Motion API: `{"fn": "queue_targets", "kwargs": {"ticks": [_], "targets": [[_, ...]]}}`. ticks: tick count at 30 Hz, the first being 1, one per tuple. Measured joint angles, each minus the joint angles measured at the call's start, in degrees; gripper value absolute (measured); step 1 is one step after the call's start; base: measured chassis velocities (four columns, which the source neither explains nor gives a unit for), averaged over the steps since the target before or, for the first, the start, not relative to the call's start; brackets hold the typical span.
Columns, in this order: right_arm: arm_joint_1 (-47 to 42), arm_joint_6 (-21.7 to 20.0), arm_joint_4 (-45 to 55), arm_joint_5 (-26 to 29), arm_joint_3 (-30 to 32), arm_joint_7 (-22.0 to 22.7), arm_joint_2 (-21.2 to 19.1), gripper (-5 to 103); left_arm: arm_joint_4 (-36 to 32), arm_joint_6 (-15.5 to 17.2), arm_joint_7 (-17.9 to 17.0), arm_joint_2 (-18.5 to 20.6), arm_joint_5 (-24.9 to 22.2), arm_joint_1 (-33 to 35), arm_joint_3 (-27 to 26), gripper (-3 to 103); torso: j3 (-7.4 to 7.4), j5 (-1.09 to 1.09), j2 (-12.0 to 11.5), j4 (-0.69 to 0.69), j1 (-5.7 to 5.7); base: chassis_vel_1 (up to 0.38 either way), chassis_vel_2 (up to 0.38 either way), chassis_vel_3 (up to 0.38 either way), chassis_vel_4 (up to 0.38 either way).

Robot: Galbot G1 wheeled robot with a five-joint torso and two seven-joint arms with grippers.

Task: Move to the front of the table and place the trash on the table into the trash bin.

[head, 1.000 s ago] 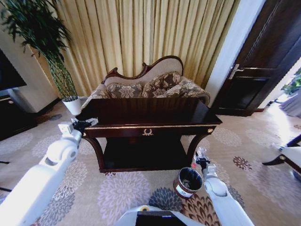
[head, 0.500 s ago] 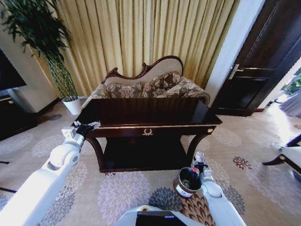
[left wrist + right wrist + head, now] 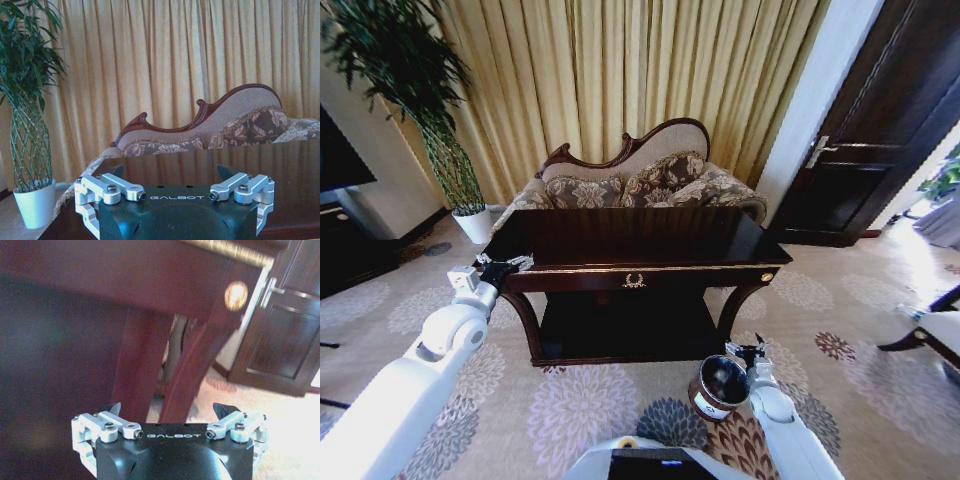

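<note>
**At the bin, both pincers released**

I am standing in front of the table [image 3: 635, 238], a long dark glossy wooden piece with gold trim, a gold emblem at its centre, curved legs and a lower shelf. I am holding my right pincer [image 3: 750, 350] low, just beside the rim of the trash bin [image 3: 718, 386], with its jaws spread and nothing between them. I judge that I am in the dropping-off step.

I am keeping my left pincer [image 3: 498, 266] at the table's left front corner, also spread and empty. I am seeing no litter on the polished top.

Next, I judge, I am needing to scan the tabletop for any remaining scraps.
</note>
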Motion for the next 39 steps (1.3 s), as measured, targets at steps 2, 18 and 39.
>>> {"fn": "queue_targets", "kwargs": {"ticks": [2,18,39], "targets": [[-0.8,0.4,5.2,2.6,-0.3,0.2,-0.5,100,-0.2,0.0,0.0,0.1,-0.2,0.0,-0.3,100,0.00,0.00,0.0,0.00,0.00,0.000,0.000,0.000,0.000],[-1.5,-12.4,41.8,15.0,-6.2,5.3,-6.9,100,-0.7,-0.3,-0.1,0.7,-1.0,-0.7,-0.5,100,0.00,-0.01,0.0,0.00,0.00,0.000,0.000,0.000,0.000],[-2.9,-14.0,45.9,15.0,-6.0,5.9,-7.4,100,-0.6,-0.7,0.1,1.5,-1.4,-1.0,-0.9,100,-0.01,0.00,0.0,0.00,-0.01,0.115,-0.113,-0.116,0.116]]}}
